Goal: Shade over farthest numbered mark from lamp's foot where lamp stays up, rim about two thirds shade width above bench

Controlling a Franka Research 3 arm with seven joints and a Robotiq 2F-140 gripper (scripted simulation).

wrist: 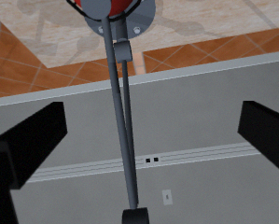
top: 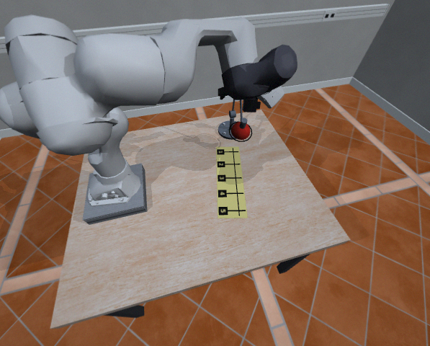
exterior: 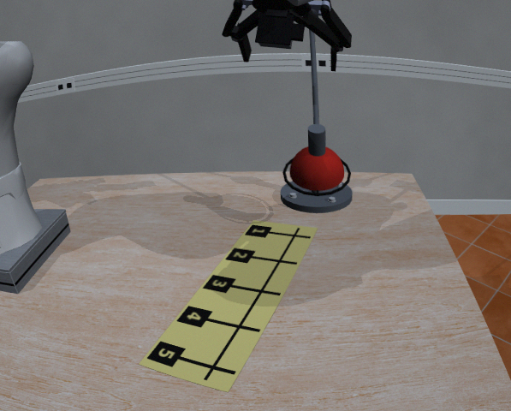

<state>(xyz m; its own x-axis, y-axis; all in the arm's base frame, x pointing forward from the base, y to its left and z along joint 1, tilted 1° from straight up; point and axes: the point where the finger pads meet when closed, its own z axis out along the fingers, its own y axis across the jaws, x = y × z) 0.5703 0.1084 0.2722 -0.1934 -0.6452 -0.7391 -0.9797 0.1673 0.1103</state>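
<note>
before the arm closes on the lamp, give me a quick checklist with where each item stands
1. Tool open and holding nothing: ok, both fingers spread wide.
2. Tool lined up over the lamp: ok, the lamp's thin rods run up between the fingers in the wrist view.
3. Fingers touching the rods: no; the wrist view shows a gap on both sides.
4. Red shade over a numbered mark: not ok, it hangs folded over the lamp's foot, short of mark 1.
5. Yellow strip free of objects: ok, marks 1 to 5 all readable.
6. Rim height above the bench: not ok, it sits just above the foot.
</note>
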